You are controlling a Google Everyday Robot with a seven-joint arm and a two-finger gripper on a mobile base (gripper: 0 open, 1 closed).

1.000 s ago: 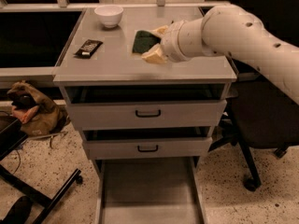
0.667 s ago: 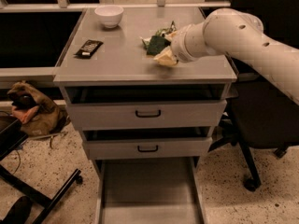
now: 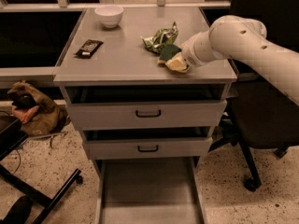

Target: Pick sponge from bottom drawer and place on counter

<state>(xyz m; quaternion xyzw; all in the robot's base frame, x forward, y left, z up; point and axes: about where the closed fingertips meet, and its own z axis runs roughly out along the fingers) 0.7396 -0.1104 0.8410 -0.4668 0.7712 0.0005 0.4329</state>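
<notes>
Grey and smooth, the flat rectangular bench [image 3: 121,62] tops a metal drawer cabinet, and the hand [image 3: 178,63] sits low over its right front part at the end of a thick, rounded white arm [image 3: 233,36]. The sponge [image 3: 169,52] is at the tip of the hand, on or just above the bench: a small pad with a dark green scouring face up and pale tan showing beneath it. The hand clamps it.

Just beyond the hand and slightly left lies a crumpled green foil bag [image 3: 161,36], shiny and creased, touching or nearly touching the sponge. Well to the left of the hand lies a flat black wrapper [image 3: 88,47], and further back on that side stands a round white bowl [image 3: 109,15].

Below the hand, two grey drawers with black handles are each pulled out a little. Under them the bottom drawer [image 3: 148,190] stands fully out, its flat grey floor bare between low side rails.

Compared with 0.7 s ago, the hand and sponge have shifted to the right and nearer the front edge, and more of the foil bag now shows behind them
</notes>
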